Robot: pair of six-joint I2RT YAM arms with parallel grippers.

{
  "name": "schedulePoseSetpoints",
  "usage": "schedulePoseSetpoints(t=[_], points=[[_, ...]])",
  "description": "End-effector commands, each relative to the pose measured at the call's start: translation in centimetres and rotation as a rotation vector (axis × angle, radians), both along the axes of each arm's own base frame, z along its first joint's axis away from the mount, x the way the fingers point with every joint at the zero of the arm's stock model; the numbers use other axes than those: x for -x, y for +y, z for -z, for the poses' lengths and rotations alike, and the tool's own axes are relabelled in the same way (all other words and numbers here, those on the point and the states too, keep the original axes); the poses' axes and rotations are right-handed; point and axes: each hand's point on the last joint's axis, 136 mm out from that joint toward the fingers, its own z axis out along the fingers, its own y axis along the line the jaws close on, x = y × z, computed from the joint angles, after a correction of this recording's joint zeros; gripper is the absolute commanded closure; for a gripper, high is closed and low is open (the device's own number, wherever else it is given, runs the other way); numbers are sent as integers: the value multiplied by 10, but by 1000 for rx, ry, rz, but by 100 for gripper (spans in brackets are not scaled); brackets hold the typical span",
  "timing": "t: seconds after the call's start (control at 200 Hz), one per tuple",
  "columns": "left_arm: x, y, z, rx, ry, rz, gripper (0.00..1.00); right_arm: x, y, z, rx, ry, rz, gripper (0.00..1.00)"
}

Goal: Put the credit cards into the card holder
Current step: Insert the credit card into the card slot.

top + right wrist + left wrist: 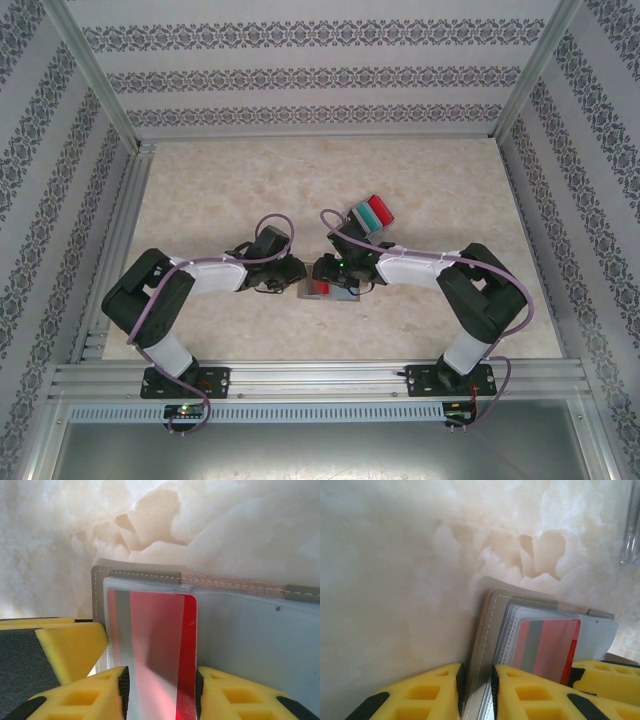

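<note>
The table [300,170] is looked down on from high behind the robot, from far. The card holder [100,575] with the red card [160,630] is seen very near by both wrist cameras, from opposite sides, and is shared by all views.

Pale marbled counter [200,200]; just right of centre, a little toward the far edge, a small stack of red and teal credit cards [372,214].

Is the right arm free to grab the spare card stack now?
Probably not yet: the right gripper grips the red card in the card holder, though the stack lies uncovered nearby.
</note>
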Motion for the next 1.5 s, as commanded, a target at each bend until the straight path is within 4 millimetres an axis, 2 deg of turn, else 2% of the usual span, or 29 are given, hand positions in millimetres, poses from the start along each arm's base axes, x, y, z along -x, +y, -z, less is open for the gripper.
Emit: schedulePoseSetpoints(t=[0.0, 0.145, 0.215, 0.325, 0.43, 0.61, 0.884, 1.154, 1.259, 1.314, 1.364, 1.414, 1.499], points=[[5, -11, -5, 72, 3, -20, 75, -1, 0, 2, -46, 27, 47, 61], [12, -7, -8, 68, 16, -29, 74, -1, -11, -1, -27, 21, 64, 62], [16, -6, -15, 73, 10, -33, 71, 1, -18, -1, -4, 15, 76, 60], [20, 3, -14, 25, 8, -35, 70, 6, -20, -3, 5, 20, 70, 61], [22, 0, -12, 57, 4, -34, 69, 10, -22, 5, 15, 37, 70, 60], [22, -7, -6, 77, 25, -23, 71, 17, -13, 13, 10, 68, 41, 61], [22, -19, -4, 88, 31, -4, 73, 6, 14, -12, -53, -1, -2, 63], [21, -21, -4, 115, 23, -38, 73, 7, 25, -12, -94, 25, -17, 63], [21, -16, -4, 81, 15, -37, 73, 6, 16, -13, -70, 12, 2, 62], [22, -15, -5, 81, 12, -36, 73, 2, 13, -18, -116, 17, 22, 62], [21, -15, -7, 74, 5, -35, 72, -1, 3, -23, -98, -4, 33, 63], [21, -11, -8, 53, -3, -37, 71, -5, -11, -30, -42, -56, 37, 59], [20, -1, -13, 0, -23, -49, 68, -15, -25, -56, -46, -153, 8, 56]])
